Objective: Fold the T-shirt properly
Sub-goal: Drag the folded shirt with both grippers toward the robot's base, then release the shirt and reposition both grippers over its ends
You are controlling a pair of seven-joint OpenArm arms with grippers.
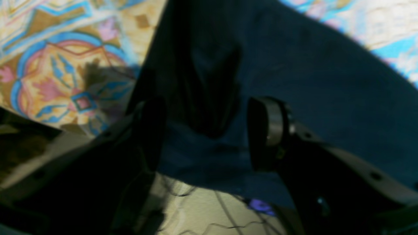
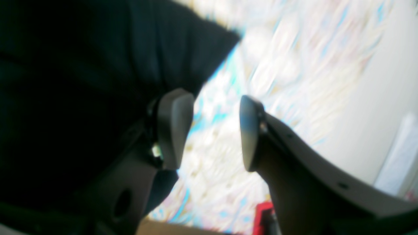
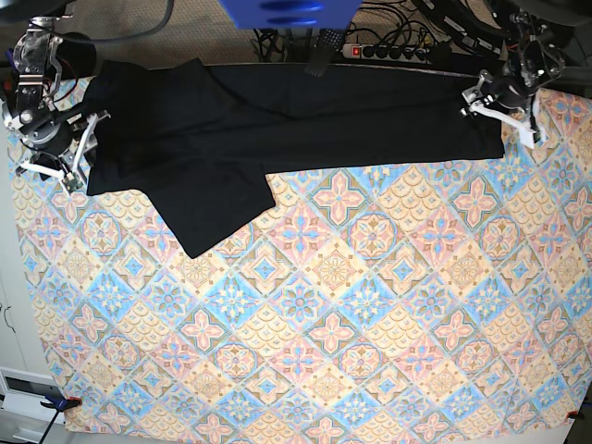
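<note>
- Shirt first: the black T-shirt (image 3: 305, 116) was laid out long and flat along the far edge of the patterned tablecloth (image 3: 351, 305). One sleeve (image 3: 217, 217) was left sticking out toward the near side.
- The left jaws were held spread over one end of the shirt. In the left wrist view, black cloth (image 1: 209, 156) was seen between them, but it was not pinched.
- The right jaws were spread too, at the other end. In the right wrist view, only the tablecloth (image 2: 215, 130) was seen in the gap, with the shirt (image 2: 81, 81) just beside one finger.
- The step in hand was judged to be a grab at both ends, so the shirt could be folded over.
- To do it well, both ends should be pinched at the very edge, with the cloth pushed deep into the jaws.
- The right jaws should be slid sideways onto the shirt first, since only tablecloth was under them.
- The tablecloth should not be caught along with the shirt.
- Both ends should be lifted together and at the same height, so no wrinkles are made.
- The loose sleeve should be tucked in, so a neat shape is made.
- Counted: one T-shirt, one loose sleeve, one tablecloth, two sets of jaws.
</note>
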